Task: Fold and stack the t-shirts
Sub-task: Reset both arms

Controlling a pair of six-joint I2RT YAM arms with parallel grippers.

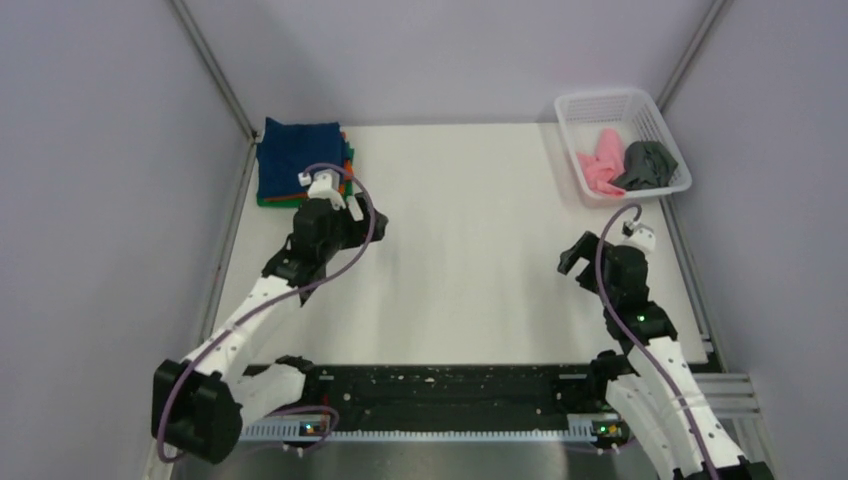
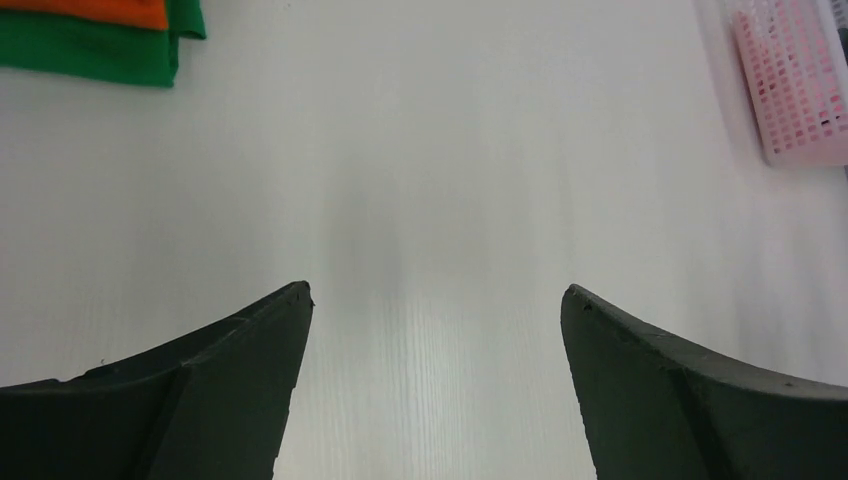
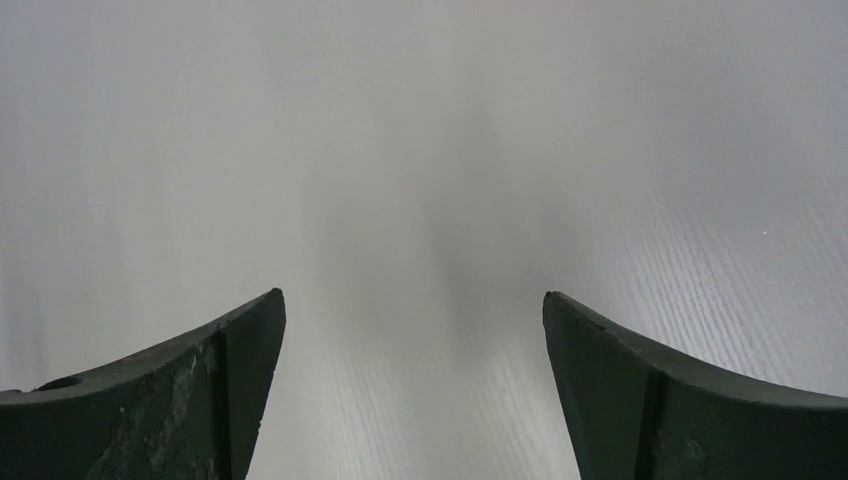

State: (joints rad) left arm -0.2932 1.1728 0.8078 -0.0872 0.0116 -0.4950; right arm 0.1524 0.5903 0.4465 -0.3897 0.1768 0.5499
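Note:
A folded stack of t-shirts lies at the table's far left, with the navy blue t-shirt (image 1: 297, 155) on top and orange and green edges (image 1: 347, 168) showing beneath it. The left wrist view catches the green shirt (image 2: 90, 55) and the orange one (image 2: 100, 10) at its top left corner. A crumpled pink t-shirt (image 1: 600, 168) and a dark grey t-shirt (image 1: 648, 165) lie in the white mesh basket (image 1: 605, 100). My left gripper (image 1: 368, 222) (image 2: 437, 290) hangs open just right of the stack, over bare table. My right gripper (image 1: 572, 258) (image 3: 412, 295) is open and empty, below the basket.
The basket (image 2: 795, 90) stands at the far right corner against the wall. Grey walls with metal posts close the table in on the left, far and right sides. A black rail (image 1: 450, 385) runs along the near edge between the arm bases.

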